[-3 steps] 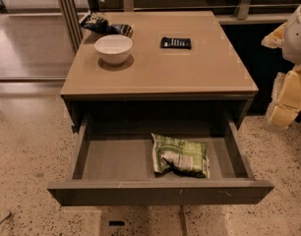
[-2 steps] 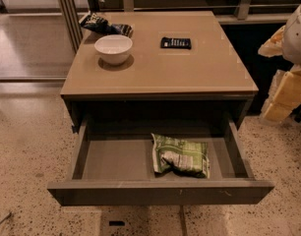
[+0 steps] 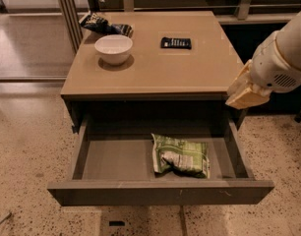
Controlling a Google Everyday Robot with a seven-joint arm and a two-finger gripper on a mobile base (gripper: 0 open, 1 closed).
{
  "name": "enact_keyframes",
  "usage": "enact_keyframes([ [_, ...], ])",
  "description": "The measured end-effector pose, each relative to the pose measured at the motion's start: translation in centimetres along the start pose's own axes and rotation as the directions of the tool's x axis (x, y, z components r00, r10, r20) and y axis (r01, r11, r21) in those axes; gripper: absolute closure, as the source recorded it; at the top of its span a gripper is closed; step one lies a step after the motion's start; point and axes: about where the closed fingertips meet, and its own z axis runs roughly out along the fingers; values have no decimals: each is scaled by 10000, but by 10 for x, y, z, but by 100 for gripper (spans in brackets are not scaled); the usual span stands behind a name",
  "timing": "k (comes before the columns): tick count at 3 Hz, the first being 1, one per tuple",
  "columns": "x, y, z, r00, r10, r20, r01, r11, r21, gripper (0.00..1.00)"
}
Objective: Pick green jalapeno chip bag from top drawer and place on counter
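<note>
Top drawer (image 3: 160, 193), green chip bag (image 3: 181, 155) lengthwise left-to-right; gripper (image 3: 246, 92) (state unclear) beside counter (image 3: 155, 69).

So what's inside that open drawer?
Only the green jalapeno chip bag, lying right of centre in the top drawer. The drawer's back, under the counter, is hidden. The gripper hangs outside, by the counter's right front corner.

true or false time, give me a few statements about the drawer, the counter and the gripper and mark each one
1. The green jalapeno chip bag lies in the open top drawer. True.
2. The white bowl sits in the drawer. False: it stands on the counter.
3. The gripper is on the bag. False: it hangs by the counter's right edge, apart from the bag.
4. A dark snack bag lies at the counter's back left corner. True.
</note>
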Motion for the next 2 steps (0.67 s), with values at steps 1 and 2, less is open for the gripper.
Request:
enact_keyframes([
  [1,1,0,60,9971,233,721,-218,9995,-217,88],
  [2,6,10,116,9932,541,1030,-474,9967,-666,100],
])
